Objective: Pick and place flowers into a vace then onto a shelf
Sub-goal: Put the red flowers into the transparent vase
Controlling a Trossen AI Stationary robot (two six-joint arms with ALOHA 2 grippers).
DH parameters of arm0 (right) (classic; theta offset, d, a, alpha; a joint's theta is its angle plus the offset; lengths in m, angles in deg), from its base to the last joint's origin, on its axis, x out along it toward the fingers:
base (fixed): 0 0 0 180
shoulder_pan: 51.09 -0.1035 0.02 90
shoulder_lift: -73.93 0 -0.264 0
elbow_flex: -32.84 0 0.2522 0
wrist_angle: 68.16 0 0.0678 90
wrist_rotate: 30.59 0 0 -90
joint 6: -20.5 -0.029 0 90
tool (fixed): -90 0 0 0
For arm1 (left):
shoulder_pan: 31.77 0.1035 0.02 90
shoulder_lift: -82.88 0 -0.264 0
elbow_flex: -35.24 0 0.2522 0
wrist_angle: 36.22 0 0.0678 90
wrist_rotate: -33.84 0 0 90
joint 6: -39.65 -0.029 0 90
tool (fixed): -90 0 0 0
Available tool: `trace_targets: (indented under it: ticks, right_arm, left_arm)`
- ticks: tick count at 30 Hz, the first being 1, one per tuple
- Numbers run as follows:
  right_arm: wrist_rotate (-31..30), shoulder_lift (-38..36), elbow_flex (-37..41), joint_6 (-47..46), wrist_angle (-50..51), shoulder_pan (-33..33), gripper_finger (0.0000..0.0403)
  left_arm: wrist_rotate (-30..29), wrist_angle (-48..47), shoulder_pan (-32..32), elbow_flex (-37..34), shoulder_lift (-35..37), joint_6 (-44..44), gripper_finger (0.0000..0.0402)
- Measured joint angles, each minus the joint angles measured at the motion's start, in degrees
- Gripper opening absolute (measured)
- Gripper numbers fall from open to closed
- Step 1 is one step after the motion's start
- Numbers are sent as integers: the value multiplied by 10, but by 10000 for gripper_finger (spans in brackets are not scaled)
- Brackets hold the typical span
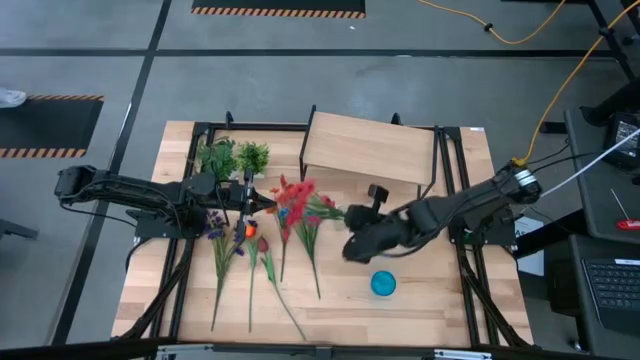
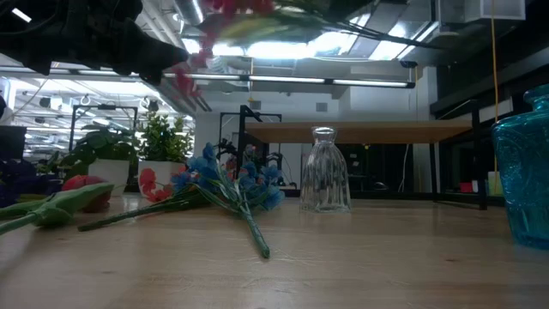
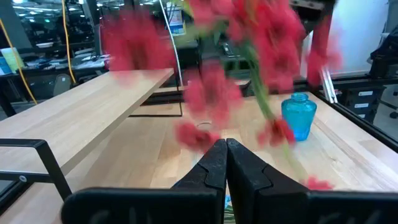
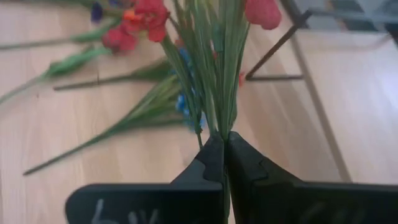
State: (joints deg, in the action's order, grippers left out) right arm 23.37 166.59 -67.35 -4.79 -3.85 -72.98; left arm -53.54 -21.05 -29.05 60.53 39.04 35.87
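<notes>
**Right claw pinching stems over the worktop**

While the high view is looking straight down, the left claw [image 1: 262,203] is reaching in from the worktop's [image 1: 450,290] left edge and sitting shut and empty beside a red bunch [image 1: 298,200]. The right claw [image 1: 352,250] is reaching in from the right edge and sitting near the middle of the worktop, close to the stems. More flowers [image 1: 232,245] are lying flat with their stems pointing to the front edge. A blue vase [image 1: 383,284] is standing near the front right, and two potted plants [image 1: 235,158] are standing by the back left corner, beside the shelf.

As the low view is looking across the worktop [image 2: 386,257], a blue-blossomed bunch [image 2: 230,184] is lying on the wood and a clear glass vase [image 2: 324,172] is standing upright just beside it, in front of the shelf [image 2: 360,131]. The blue vase [image 2: 525,172] is showing at the right, and blurred red blossoms [image 2: 225,13] are hanging above.

As the left wrist view is looking forward, the left claw's [image 3: 226,163] fingers are pressed together, with blurred red flowers [image 3: 242,50] in front, the shelf [image 3: 93,118] to one side and the blue vase [image 3: 298,115] beyond.

As the right wrist view is looking down, the right claw [image 4: 224,158] is pinching a bundle of green stems [image 4: 214,74], with loose flowers [image 4: 124,118] lying on the worktop [image 4: 348,124] below.
</notes>
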Motion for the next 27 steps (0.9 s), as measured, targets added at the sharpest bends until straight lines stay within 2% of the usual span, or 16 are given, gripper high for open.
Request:
trace_targets:
  ticks: [5,11,16,27]
  right_arm:
    - [10,-90,132,87,-155,17,0]
    - [87,-188,292,163,-329,59,0]
    - [148,-264,394,209,-470,88,0]
    - [227,-345,569,300,-726,124,0]
  left_arm:
    - [0,0,0,0,0,0,3]
    - [-3,0,0,0,0,0,3]
    - [-3,0,0,0,0,0,3]
    - [-7,1,0,0,0,0,3]
